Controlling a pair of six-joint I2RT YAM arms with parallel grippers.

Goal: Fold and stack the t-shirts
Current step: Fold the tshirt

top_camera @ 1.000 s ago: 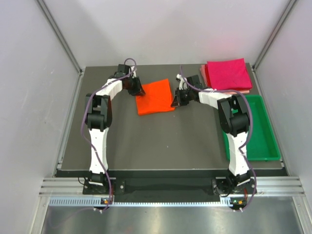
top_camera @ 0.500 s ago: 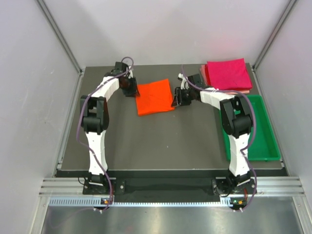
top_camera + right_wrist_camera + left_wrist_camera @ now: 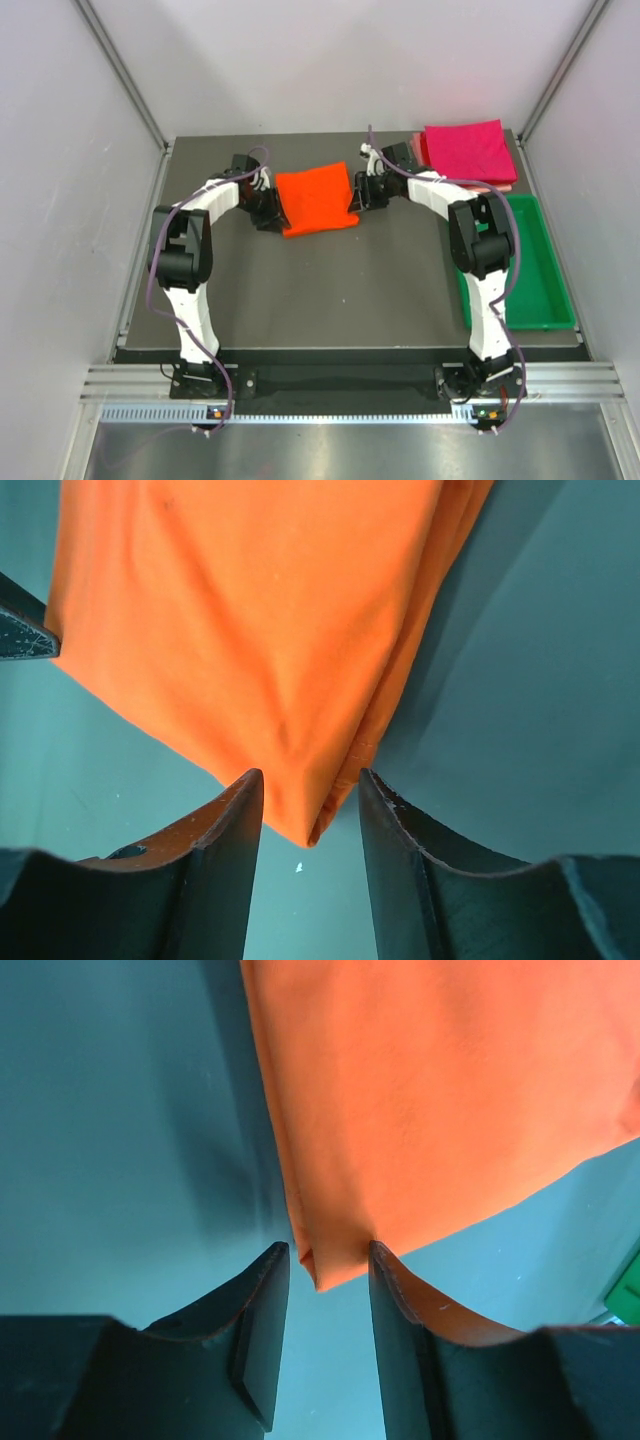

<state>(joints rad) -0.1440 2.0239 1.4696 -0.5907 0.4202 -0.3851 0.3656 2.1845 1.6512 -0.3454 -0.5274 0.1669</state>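
Note:
The orange t-shirt (image 3: 317, 199) lies folded into a square at the middle back of the table. My left gripper (image 3: 268, 216) stands at its near-left corner, open; in the left wrist view that corner of the orange cloth (image 3: 430, 1090) pokes between the tips of the gripper (image 3: 325, 1250) with gaps either side. My right gripper (image 3: 362, 194) is at the shirt's right edge, also open, and a folded corner of the orange shirt (image 3: 250, 610) reaches between its tips (image 3: 310, 776). A folded magenta t-shirt (image 3: 465, 150) rests on a pale pink one (image 3: 419, 149) at the back right.
A green plastic tray (image 3: 548, 262) stands along the right side, under the right arm's elbow. Grey walls close in the table on the left, back and right. The left gripper's finger (image 3: 20, 630) shows at the left edge of the right wrist view.
My left gripper has swung from the orange shirt's far-left corner down to its near-left corner and opened wider. My right gripper has opened and shifted slightly toward the back.

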